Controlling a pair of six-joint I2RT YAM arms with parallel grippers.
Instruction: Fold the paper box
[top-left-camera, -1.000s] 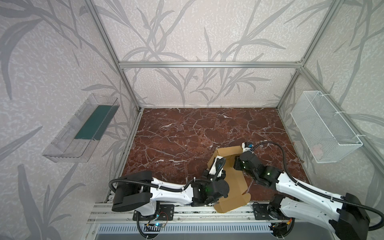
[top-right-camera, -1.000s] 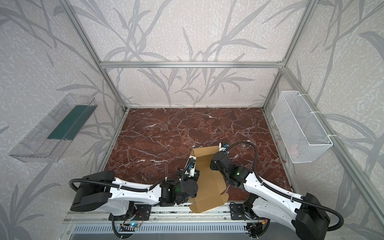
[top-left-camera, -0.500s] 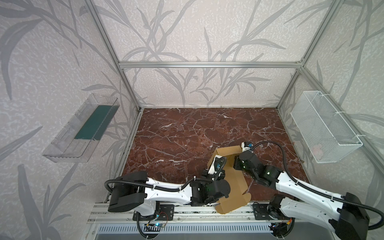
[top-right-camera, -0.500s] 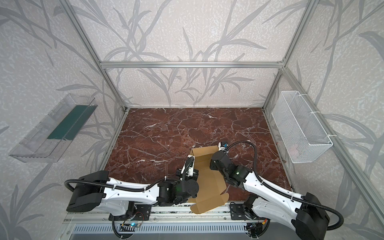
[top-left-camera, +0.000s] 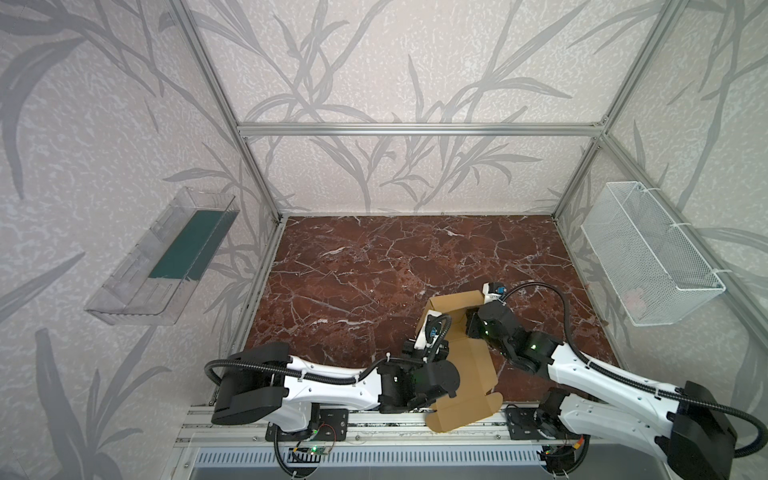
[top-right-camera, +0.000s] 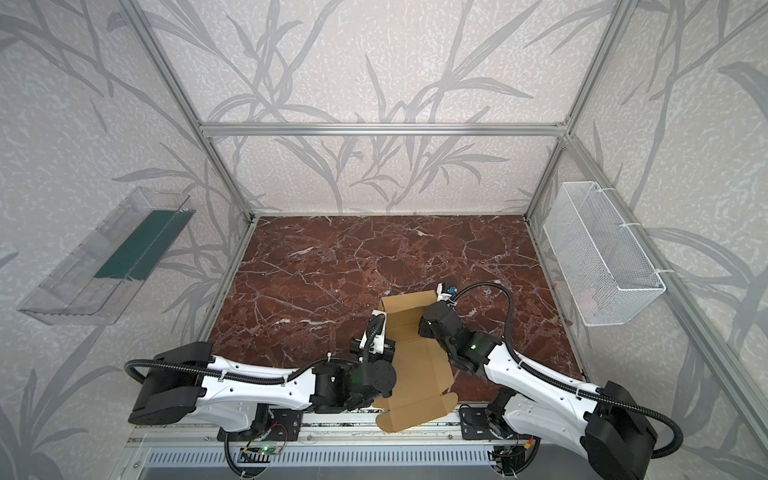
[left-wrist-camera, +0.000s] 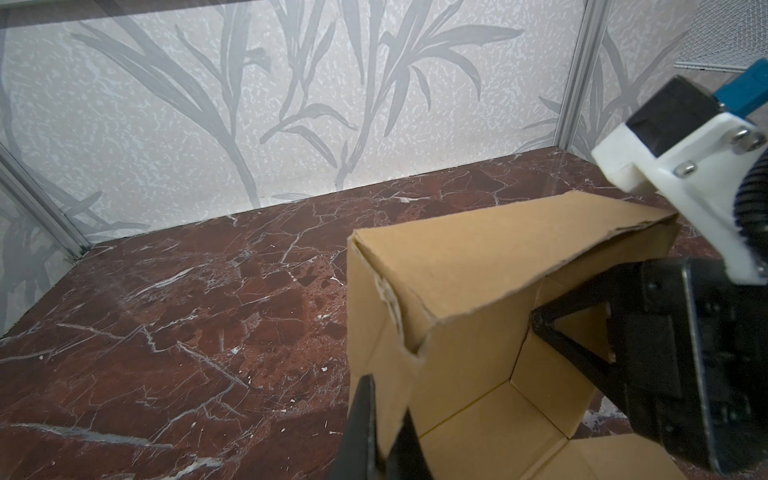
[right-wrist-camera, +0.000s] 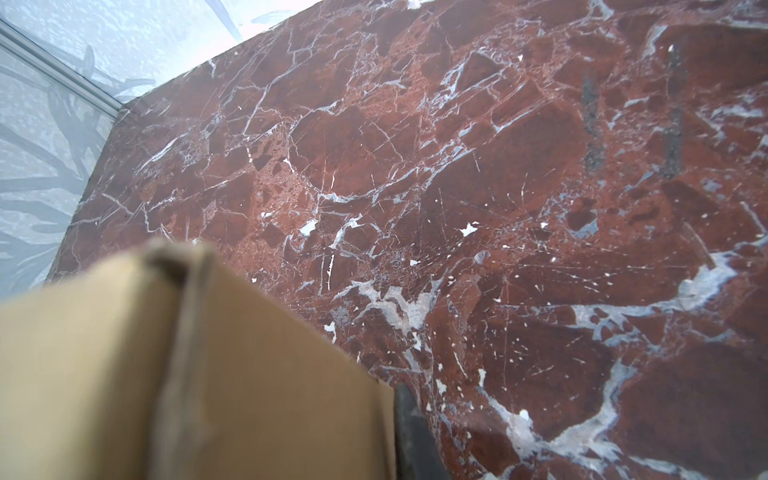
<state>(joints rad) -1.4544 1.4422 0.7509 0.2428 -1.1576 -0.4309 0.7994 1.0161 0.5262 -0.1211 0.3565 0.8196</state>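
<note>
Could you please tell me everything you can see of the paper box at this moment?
The paper box is plain tan-brown cardboard, unprinted and half folded. Its far end stands up as an open tray with raised walls. Its near panel, with flaps, lies roughly flat and overhangs the front edge of the marble table. The left hand pinches one side wall; the right hand meets the opposite wall, one finger inside.

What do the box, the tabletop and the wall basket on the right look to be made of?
The paper box: matte tan cardboard, with raw, fuzzy cut edges. The tabletop: red-brown marble or a marble-look laminate, with white veins and a slight sheen. The basket: white-coated wire mesh, see-through.
</note>
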